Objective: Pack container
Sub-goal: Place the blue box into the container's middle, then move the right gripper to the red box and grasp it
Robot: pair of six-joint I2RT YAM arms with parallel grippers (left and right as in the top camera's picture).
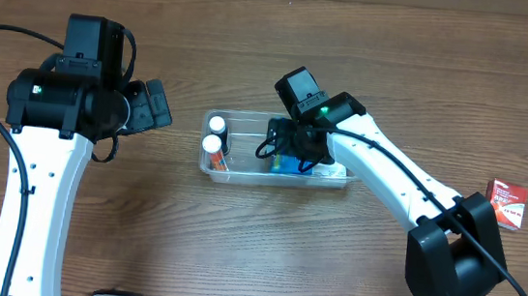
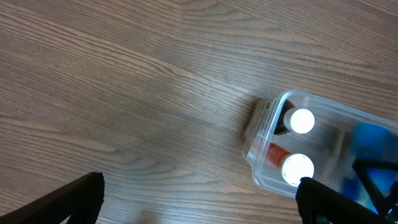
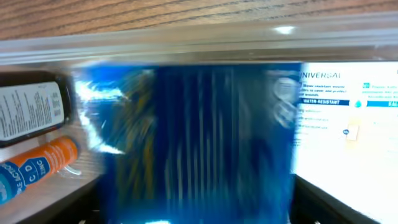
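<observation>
The container (image 1: 245,117) lies in the middle of the table. Two bottles (image 1: 212,144) are at its end near the left arm, and a white box (image 3: 348,124) is at the other end. The right gripper (image 1: 295,149) reaches inside at a blue pack (image 3: 199,137), which is blurred, so its grip is unclear. I would let the pack settle flat into the gap between bottles and box, parallel to the walls. Open the jaws clear of it, then lift straight up. The left gripper (image 2: 199,205) hangs beside the container with its jaws wide apart and empty.

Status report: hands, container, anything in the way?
Left hand open, beside the clear rectangular plastic container. Right hand inside it at a blurred blue pack, grip unclear. Red box outside, right.
</observation>
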